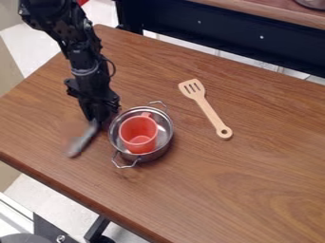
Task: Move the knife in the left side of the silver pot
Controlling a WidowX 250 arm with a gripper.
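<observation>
So there's pale floor [44, 192] around a brown wood-grain desk [254, 190], and behind it sits a second table with a dark frame [190, 26] and a wooden top. Some round metal thing [312, 4] pokes in at the top right corner up there.

The black robot arm [81, 59] comes down from the upper left, with a loop of cable [113, 66] sticking out from its side. Its black gripper [97, 115] hangs low over the desk, just left of the silver pot [166, 142].

The knife [82, 141] is left of the pot too, outside it, slanting toward the front left edge of the desk. Its upper end is right at the tip of the jaws, but it's pretty blurry, so I can't tell how far open they are or if they've really got hold of it.

Pot has two wire handles, one toward the back and one at the front left. A red plastic cup [138, 135] sits inside, mouth up. Off to the right, well apart from the pot, there's a slotted wooden spatula [211, 113], slotted head pointing toward the back.
</observation>
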